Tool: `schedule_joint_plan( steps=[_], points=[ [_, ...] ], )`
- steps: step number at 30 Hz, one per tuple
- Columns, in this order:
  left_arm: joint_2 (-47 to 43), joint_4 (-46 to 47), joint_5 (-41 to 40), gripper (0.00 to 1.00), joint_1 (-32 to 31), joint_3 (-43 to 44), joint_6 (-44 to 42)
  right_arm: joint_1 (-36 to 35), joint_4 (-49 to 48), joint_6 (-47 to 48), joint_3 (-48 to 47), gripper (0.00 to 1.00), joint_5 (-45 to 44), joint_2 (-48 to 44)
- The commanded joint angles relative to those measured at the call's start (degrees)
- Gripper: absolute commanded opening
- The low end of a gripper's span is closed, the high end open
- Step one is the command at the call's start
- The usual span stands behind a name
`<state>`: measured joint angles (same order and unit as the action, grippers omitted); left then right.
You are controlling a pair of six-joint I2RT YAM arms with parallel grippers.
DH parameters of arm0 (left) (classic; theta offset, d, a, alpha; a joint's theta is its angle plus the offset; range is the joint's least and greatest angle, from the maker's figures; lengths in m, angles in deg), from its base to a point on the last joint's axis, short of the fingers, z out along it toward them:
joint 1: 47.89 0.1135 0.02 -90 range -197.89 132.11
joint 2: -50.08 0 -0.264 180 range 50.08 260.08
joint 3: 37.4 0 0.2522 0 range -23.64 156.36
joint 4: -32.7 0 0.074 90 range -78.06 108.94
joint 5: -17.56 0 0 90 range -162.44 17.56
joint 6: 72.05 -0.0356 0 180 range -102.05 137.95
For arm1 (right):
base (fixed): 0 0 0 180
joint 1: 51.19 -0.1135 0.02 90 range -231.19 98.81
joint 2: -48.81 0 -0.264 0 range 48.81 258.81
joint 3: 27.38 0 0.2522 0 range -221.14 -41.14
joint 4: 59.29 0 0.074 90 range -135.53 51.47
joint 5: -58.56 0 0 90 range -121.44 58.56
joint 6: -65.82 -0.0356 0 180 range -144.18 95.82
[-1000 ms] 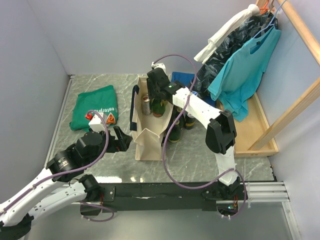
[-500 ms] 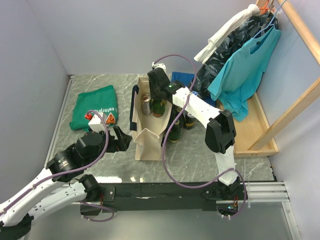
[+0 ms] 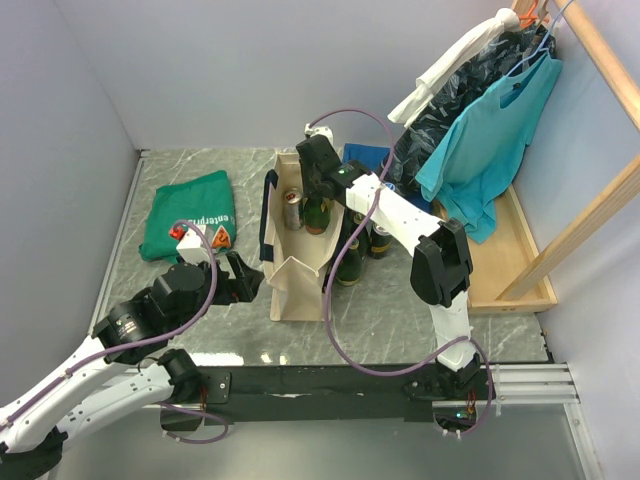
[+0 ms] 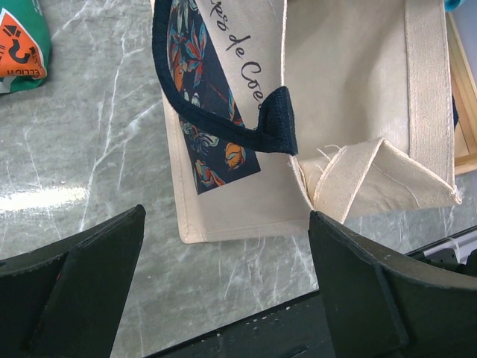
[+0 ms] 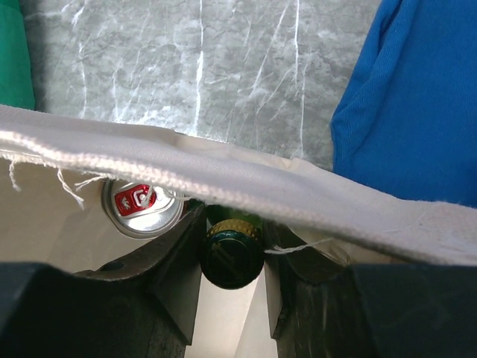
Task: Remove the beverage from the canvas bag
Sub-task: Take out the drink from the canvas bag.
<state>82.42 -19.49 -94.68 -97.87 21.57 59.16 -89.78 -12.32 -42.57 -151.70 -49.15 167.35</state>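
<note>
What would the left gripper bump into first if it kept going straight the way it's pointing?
Most likely the canvas bag. Its printed side sits straight ahead between the left gripper's open fingers, with the dark handle drooping over it. How far off the bag is, the pictures don't settle.

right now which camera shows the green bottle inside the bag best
The right wrist view: the green bottle sits close up, its gold-rimmed top between the right claw's fingers, inside the canvas bag. The top external view shows it small inside the bag. The left wrist view shows only the bag's outside.
</note>
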Motion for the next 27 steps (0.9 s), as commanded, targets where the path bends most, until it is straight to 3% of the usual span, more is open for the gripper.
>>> schedule_joint_plan(
  steps=[1,2,3,27],
  points=[
    [-0.08,0.99,-0.61,0.96,-0.3,0.32,-0.08,0.71,-0.43,0.11,-2.02,0.07,0.75,0.46],
    [-0.17,0.99,-0.61,0.96,-0.3,0.32,-0.08,0.71,-0.25,0.11,-2.11,0.0,1.1,0.46],
    [-0.08,0.99,-0.7,0.96,-0.3,0.23,-0.08,0.62,-0.17,0.2,-2.29,0.0,1.19,0.46],
    [0.01,0.91,-0.88,0.96,-0.3,0.4,0.01,0.0,2.11,6.62,-6.06,0.0,0.49,-7.45]
  ],
)
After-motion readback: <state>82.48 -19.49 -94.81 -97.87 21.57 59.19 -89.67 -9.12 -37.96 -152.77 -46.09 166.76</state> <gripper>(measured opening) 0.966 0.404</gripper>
